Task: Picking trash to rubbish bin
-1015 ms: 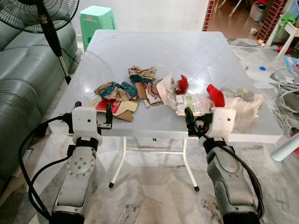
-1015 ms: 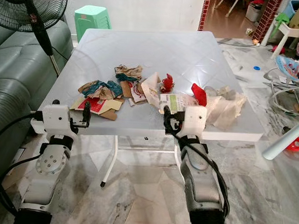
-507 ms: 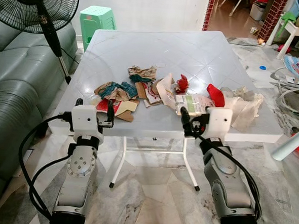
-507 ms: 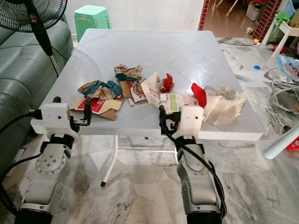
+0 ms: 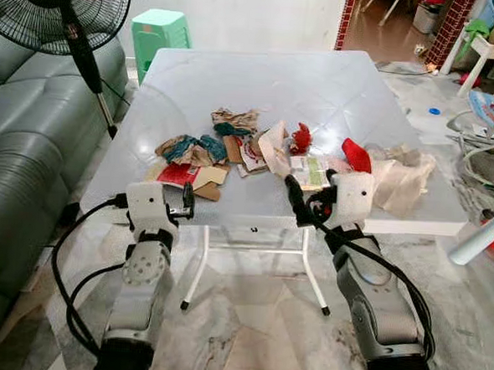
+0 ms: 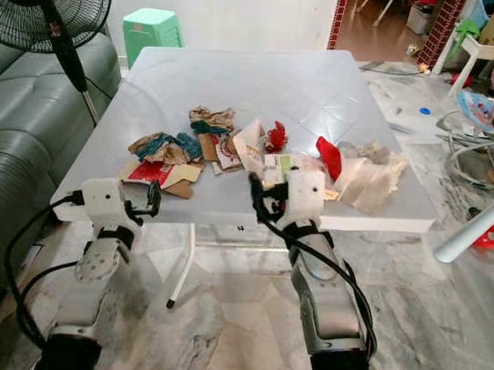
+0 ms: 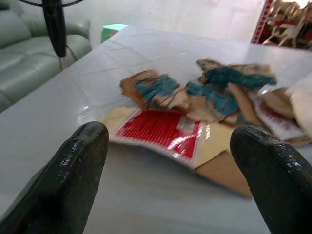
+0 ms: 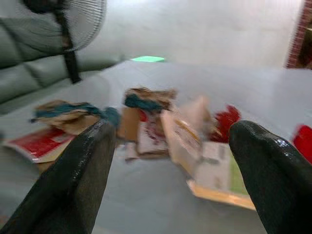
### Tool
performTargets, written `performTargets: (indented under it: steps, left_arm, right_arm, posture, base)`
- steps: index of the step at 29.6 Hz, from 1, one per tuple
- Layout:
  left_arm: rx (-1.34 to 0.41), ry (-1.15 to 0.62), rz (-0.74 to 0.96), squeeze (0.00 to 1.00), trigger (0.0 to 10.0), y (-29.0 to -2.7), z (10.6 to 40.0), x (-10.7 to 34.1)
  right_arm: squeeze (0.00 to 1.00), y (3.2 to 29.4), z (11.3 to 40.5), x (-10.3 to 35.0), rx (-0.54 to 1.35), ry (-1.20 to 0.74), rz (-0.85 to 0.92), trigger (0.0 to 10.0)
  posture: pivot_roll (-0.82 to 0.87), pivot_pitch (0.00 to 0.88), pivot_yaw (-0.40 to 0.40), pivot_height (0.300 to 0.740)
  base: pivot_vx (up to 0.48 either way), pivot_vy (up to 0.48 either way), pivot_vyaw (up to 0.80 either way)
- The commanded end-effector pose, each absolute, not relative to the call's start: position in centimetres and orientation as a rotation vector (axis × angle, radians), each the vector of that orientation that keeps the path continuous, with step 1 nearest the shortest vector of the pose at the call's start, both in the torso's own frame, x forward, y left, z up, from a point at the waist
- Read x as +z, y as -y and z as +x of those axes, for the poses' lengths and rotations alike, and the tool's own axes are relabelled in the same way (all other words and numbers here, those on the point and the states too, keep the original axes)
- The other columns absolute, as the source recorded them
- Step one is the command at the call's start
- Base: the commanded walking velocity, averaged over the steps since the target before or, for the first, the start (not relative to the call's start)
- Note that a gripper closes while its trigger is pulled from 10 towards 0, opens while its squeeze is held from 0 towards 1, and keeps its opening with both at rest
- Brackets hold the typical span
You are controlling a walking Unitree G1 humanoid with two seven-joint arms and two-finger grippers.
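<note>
Both spread: we lower the left pincer [image 5: 184, 206] onto the red card [image 5: 178, 174], the right pincer [image 5: 300, 203] beside the papers [image 5: 315, 170], centre table [image 5: 261, 85].

1. Even daylight was bright; pale glare sheened the table [image 5: 320, 80].
2. The head views were sharp.
3. The right wrist view was blurred, the left softer far off.

Both silver arms reach toward the near edge of the white table [image 5: 261, 94]. The left gripper [image 5: 185, 205] hovers at that edge, black fingers [image 7: 73, 170] spread wide apart. The right gripper [image 5: 300, 203] sits over the edge, its fingers [image 8: 273, 175] likewise parted, wrist angled inward toward the table's middle.
</note>
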State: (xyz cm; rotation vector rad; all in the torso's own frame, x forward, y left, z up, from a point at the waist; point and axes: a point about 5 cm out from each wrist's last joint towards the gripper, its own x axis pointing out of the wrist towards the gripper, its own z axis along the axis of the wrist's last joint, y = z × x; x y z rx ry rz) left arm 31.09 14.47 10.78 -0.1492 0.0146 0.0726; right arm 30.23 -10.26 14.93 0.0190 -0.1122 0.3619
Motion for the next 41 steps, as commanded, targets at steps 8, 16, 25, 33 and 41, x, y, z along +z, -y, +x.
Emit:
performTargets:
  steps: [8,16,25,33,41]
  left_arm:
    - [0.02,0.03,-0.255,0.0,10.0,-13.3,31.7,12.7]
    - [0.038,0.185,-0.219,0.0,10.0,-13.7,30.4,15.4]
    - [0.021,0.255,-0.179,0.0,10.0,-13.8,30.4,16.9]
    - [0.008,0.235,-0.167,0.0,10.0,-13.6,30.5,16.7]
    - [0.012,0.235,-0.166,0.0,10.0,-13.7,30.6,16.7]
  right_arm:
    - [0.0,9.7,29.5,15.2,0.46,0.112,-0.031,10.0]
    - [0.0,10.9,30.4,17.1,0.349,0.206,-0.065,10.0]
    - [0.0,11.3,31.1,17.9,0.324,0.232,-0.073,10.0]
    - [0.0,10.8,31.2,17.7,0.319,0.236,-0.077,10.0]
    - [0.0,10.8,31.3,17.7,0.317,0.243,-0.078,10.0]
  posture:
    - [0.0,0.057,0.005,0.74]
    - [0.01,0.064,-0.01,0.74]
    - [0.01,0.048,-0.009,0.74]
    - [0.02,0.034,0.0,0.74]
    - [0.02,0.032,0.002,0.74]
  base:
    - [0.0,0.0,0.0]
    - [0.0,0.0,0.0]
    - [0.156,0.0,0.0]
    - [0.34,0.0,0.0]
    - [0.337,0.0,0.0]
